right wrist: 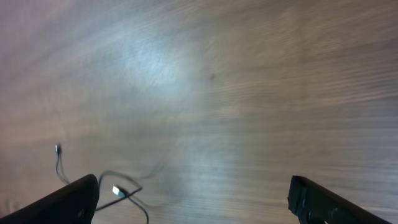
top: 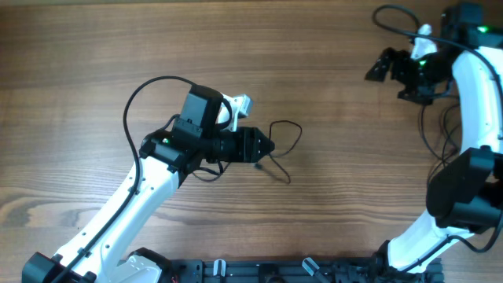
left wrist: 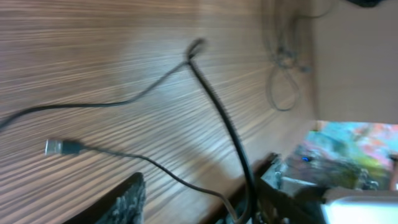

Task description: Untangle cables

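Observation:
Thin black cables [top: 284, 135] lie in a loose loop and strands on the wooden table, just right of my left gripper [top: 264, 147]. In the left wrist view a silvery plug [left wrist: 55, 147] lies on the table, and its thin cord [left wrist: 168, 177] and a thicker black strand [left wrist: 227, 124] run down between the jaws, close to the right finger. The left gripper [left wrist: 202, 183] is open. My right gripper [top: 380, 67] hangs open and empty at the far right. Its wrist view [right wrist: 193, 186] shows the cables and a silvery plug [right wrist: 116, 191] far off, by its left finger.
The wooden table [top: 94, 47] fills the overhead view. Thicker black wiring [top: 393, 17] runs to the right arm at the top right corner. A black rail [top: 299, 271] lies along the front edge. The table's edge and colourful clutter [left wrist: 348, 143] show in the left wrist view.

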You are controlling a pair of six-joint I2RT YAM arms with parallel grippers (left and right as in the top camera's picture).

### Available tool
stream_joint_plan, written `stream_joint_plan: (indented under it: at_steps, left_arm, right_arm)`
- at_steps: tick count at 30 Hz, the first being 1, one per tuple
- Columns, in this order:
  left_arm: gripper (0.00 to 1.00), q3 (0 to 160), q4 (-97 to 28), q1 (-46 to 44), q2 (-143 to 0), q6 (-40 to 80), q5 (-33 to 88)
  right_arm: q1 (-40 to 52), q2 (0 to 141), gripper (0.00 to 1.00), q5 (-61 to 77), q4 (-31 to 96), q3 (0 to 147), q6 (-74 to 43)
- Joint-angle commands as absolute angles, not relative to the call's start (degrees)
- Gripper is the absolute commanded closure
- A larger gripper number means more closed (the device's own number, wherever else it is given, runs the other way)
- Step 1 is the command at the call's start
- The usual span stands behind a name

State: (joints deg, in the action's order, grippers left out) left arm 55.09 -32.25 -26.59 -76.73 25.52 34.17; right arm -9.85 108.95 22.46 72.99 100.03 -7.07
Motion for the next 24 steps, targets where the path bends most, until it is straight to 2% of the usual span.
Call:
stream_joint_plan:
  at_steps: [1,6,12,21,24]
  left_arm:
    - [0.43,55.1,-35.1,-25.1,-76.8,23.3,24.1]
    - [0.36,55.1,-41.6,-20.0,-76.8,23.4,15.9]
    - [0.35,55.1,-47.1,-11.7,-76.8,23.3,14.7]
    - [0.35,55.1,-49.2,-4.7,-76.8,23.4,13.9]
    - [0.34,55.1,-50.9,-2.4,-76.8,28.0,8.4]
  right_arm:
    - [-6.0,109.7,0.0,22.5,75.6,100.8,-3.3]
    - [-0.5,109.7,0.0,22.2,77.7,100.6,-2.8]
    - [6.9,109.7,0.0,22.3,76.0,97.7,-3.3]
    - [16.6,109.7,0.0,22.3,67.0,89.3,-7.7]
    - [20.3,109.7,0.0,22.0,60.1,85.6,-9.6]
